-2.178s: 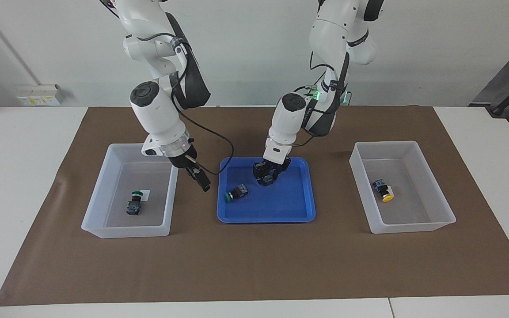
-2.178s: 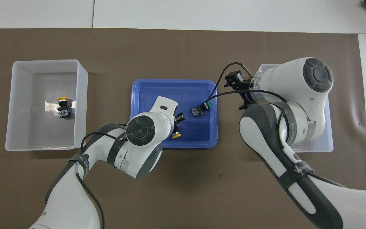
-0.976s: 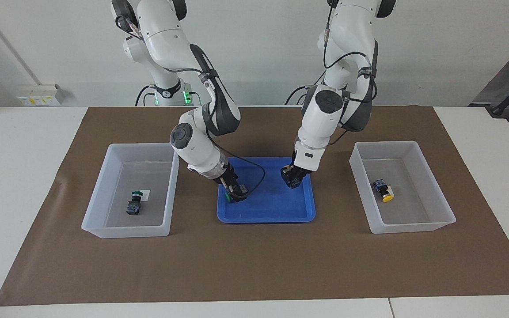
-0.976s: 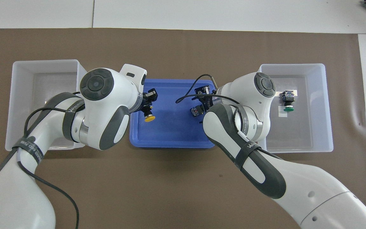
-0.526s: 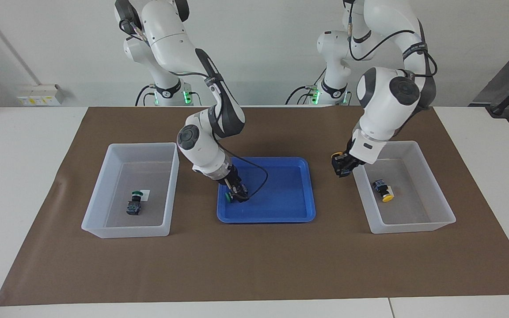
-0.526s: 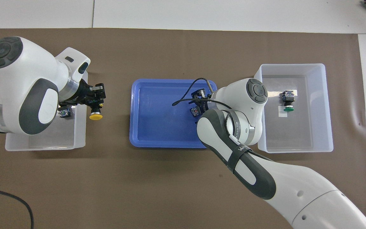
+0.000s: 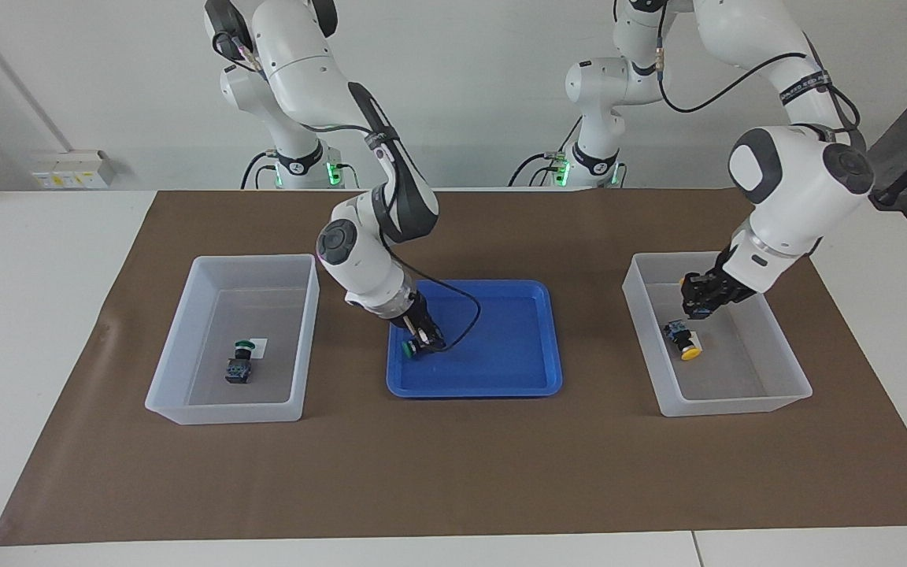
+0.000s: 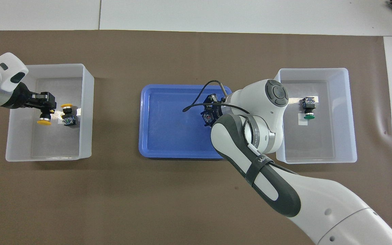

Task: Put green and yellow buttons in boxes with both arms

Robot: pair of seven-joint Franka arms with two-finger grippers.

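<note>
My left gripper is shut on a yellow button and holds it over the box at the left arm's end, above the box floor. A second yellow button lies in that box beside it. My right gripper is down in the blue tray, shut on a green button at the tray floor. The other green button lies in the box at the right arm's end.
A brown mat covers the table under the tray and both boxes. The blue tray sits between the two boxes. A black cable loops from the right wrist over the tray.
My left gripper carried the yellow button out of the tray and over the box at its end. My right gripper came down onto the green button and stayed there.
</note>
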